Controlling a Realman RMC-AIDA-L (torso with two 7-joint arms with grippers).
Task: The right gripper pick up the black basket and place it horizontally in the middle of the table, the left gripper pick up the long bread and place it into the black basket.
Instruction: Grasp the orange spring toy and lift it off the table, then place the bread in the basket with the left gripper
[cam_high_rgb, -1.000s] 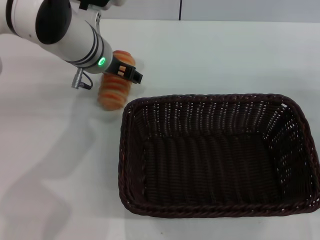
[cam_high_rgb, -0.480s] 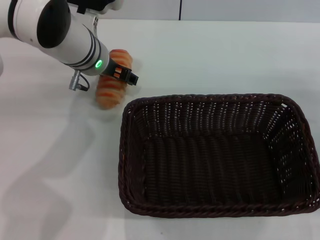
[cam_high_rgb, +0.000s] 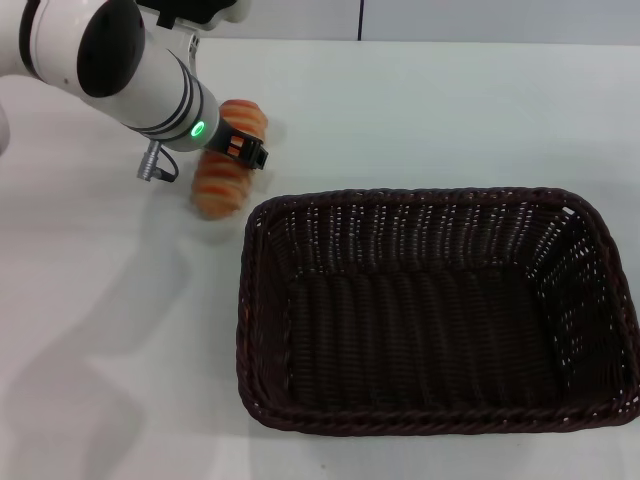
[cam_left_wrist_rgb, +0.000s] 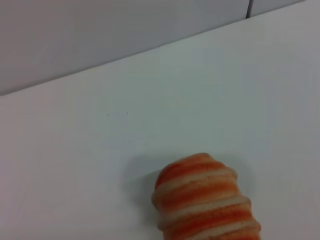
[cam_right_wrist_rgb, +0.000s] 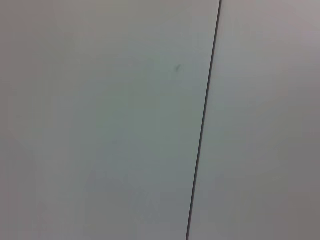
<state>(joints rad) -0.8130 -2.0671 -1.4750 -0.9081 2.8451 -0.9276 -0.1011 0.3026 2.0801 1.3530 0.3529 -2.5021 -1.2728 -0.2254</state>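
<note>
The black basket (cam_high_rgb: 420, 196) stands empty on the white table (cam_high_rgb: 430, 110), its long side running left to right, in the middle to right of the head view. The long bread (cam_high_rgb: 220, 186), tan with orange ridges, lies on the table just beyond the basket's far left corner. My left gripper (cam_high_rgb: 241, 149) is down over the middle of the loaf, and its arm hides part of it. The left wrist view shows one end of the bread (cam_left_wrist_rgb: 202, 200) on the table (cam_left_wrist_rgb: 100, 150). The right gripper is out of view.
A grey wall with a vertical seam (cam_right_wrist_rgb: 202, 130) fills the right wrist view. The table's far edge (cam_high_rgb: 400, 42) meets the wall behind the basket. Bare white table lies left of the basket and in front of the bread.
My left gripper has shifted slightly left and down over the loaf. The bread and the basket have not moved.
</note>
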